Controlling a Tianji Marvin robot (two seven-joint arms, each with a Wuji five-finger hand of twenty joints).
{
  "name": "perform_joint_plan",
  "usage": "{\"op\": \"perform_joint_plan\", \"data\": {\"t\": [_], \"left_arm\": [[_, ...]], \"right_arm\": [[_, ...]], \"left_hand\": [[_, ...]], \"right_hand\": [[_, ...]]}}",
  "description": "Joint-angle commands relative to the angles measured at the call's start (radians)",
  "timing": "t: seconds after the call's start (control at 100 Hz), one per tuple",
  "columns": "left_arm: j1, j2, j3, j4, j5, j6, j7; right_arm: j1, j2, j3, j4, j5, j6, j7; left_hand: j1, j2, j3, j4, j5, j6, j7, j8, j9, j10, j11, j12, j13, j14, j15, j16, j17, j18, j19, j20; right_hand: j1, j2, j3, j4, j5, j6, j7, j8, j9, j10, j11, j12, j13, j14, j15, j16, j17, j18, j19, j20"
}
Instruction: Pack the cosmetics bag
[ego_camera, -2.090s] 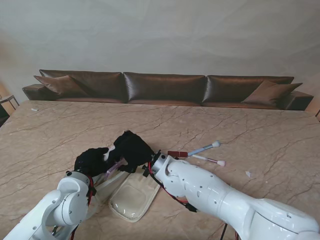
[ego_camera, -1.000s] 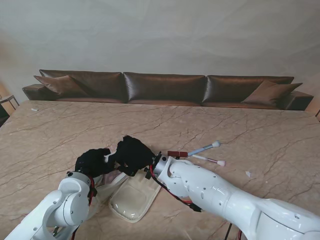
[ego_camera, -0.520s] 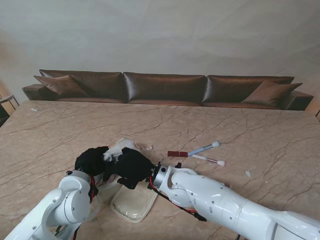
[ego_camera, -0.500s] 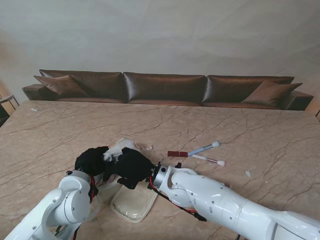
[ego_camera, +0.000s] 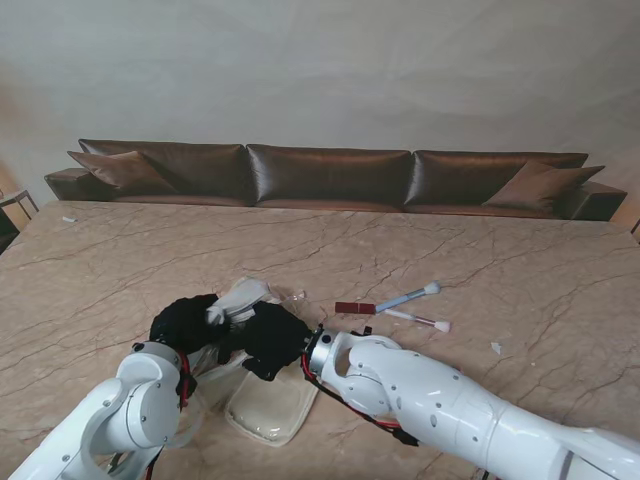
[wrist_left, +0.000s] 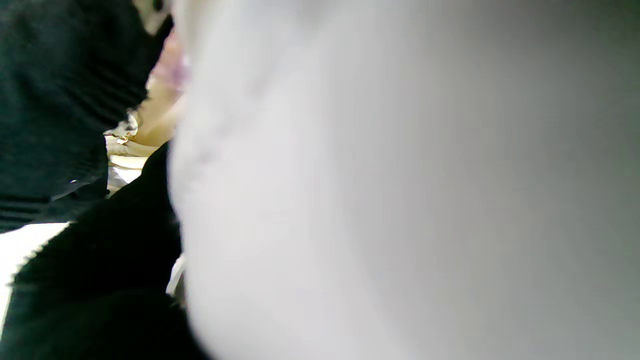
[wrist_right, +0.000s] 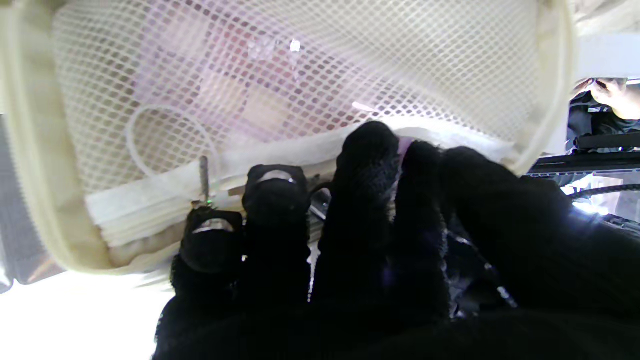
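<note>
Both hands, left hand (ego_camera: 185, 322) and right hand (ego_camera: 268, 337), grip the cosmetics bag (ego_camera: 268, 402) at lower left; two brushes (ego_camera: 412, 308) and a red stick (ego_camera: 354, 308) remain unpacked at the frame's centre.

Soft, even room light is falling on the marble table (ego_camera: 520, 270), casting faint shadows. A pale blur is filling the left wrist view; glare is blowing out the right wrist view toward seven o'clock.

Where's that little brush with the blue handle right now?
In the stand's view the blue-handled brush lies on the marble table, to the right of both robot hands, between a small dark red stick and a pink-tipped brush.
</note>
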Motion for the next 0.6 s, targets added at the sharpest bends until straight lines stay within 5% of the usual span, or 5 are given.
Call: {"op": "perform_joint_plan", "data": {"t": [0.0,0.27,0.5,0.59], "left_arm": [[0.005,-0.005,0.001,-0.008,-0.003,-0.004,-0.004],[0.004,-0.007,-0.002,0.001,-0.006,0.011,0.006],[0.013,-0.010,-0.019,-0.011,-0.029,0.030,0.006],[0.017,-0.011,-0.025,-0.019,-0.044,0.040,-0.001]], "right_arm": [[-0.013,0.008,0.015,-0.008,-0.001,-0.015,-0.014],[-0.151,0.068,0.197,-0.164,-0.018,-0.080,0.011],[-0.373,0.152,0.487,-0.412,-0.126,-0.042,0.175],[-0.445,0.167,0.591,-0.477,-0.162,-0.015,0.229]], "left_hand": [[0.057,0.085,0.092,-0.007,0.005,-0.040,0.029,-0.001,0.103,-0.216,0.157,0.016,0.040,-0.021,0.059,-0.013,0.033,-0.009,0.180,0.017],[0.055,0.075,0.105,-0.005,0.010,-0.035,0.029,-0.004,0.108,-0.212,0.153,0.016,0.040,-0.020,0.059,-0.013,0.034,-0.015,0.182,0.017],[0.060,0.062,0.132,-0.019,0.022,-0.011,0.034,-0.012,0.134,-0.173,0.079,-0.107,0.040,0.016,0.016,-0.065,0.032,-0.002,0.170,0.019],[0.080,0.072,0.109,-0.017,0.016,0.005,0.030,-0.013,0.138,-0.147,0.050,-0.149,0.040,0.034,-0.006,-0.081,0.031,0.007,0.153,0.017]], "right_hand": [[-0.060,0.056,-0.056,0.058,0.017,-0.001,0.004,0.015,0.001,0.012,0.042,0.011,0.016,0.011,0.024,0.010,-0.003,0.016,0.032,-0.003],[-0.076,0.010,-0.160,0.036,0.021,-0.011,-0.003,0.062,-0.070,0.028,-0.137,-0.124,-0.030,-0.007,-0.194,-0.101,-0.014,0.005,-0.017,-0.029],[-0.050,-0.056,-0.185,0.003,0.092,-0.007,0.005,0.093,-0.091,0.041,-0.261,-0.246,0.043,-0.036,-0.458,-0.320,0.080,0.014,-0.068,-0.132],[-0.023,-0.125,-0.183,-0.079,0.129,-0.018,0.046,0.058,-0.085,0.040,-0.280,-0.273,0.077,-0.043,-0.507,-0.368,0.124,0.015,-0.056,-0.176]]}}
